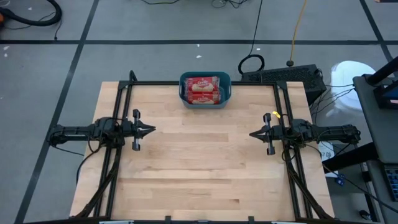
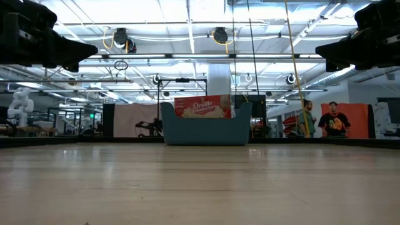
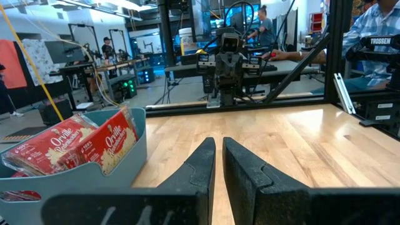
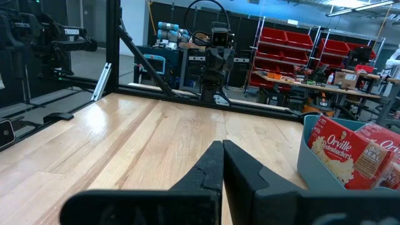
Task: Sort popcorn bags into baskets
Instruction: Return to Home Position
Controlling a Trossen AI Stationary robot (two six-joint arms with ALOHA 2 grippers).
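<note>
Looking down, I saw the tub [image 1: 205,104] sitting at the middle of the table's [image 1: 199,174] far edge. The bags [image 1: 203,89] were in it: red packets leaning, cream labels up, filling it wall to wall. From table height, one bag [image 2: 202,107] stood above the rim with its label facing me.

The left gripper [image 1: 151,130] hung over the left side of the table. It pointed in toward the centre, well apart from the tub. Its fingers [image 3: 203,162] were pressed together, with only a sliver between them in the wrist view, and they held nothing.

The right gripper [image 1: 252,133] mirrored it on the right side, pointing in and facing the left one across the wood. Its fingers [image 4: 209,165] were closed tip to tip as well, and empty.

In the low view both arms sat high above the tabletop. Each wrist camera caught the tub's wall with bags leaning inside it, and the other arm straight ahead across the table. Two people [image 2: 331,122] stood in the room well behind the table.
</note>
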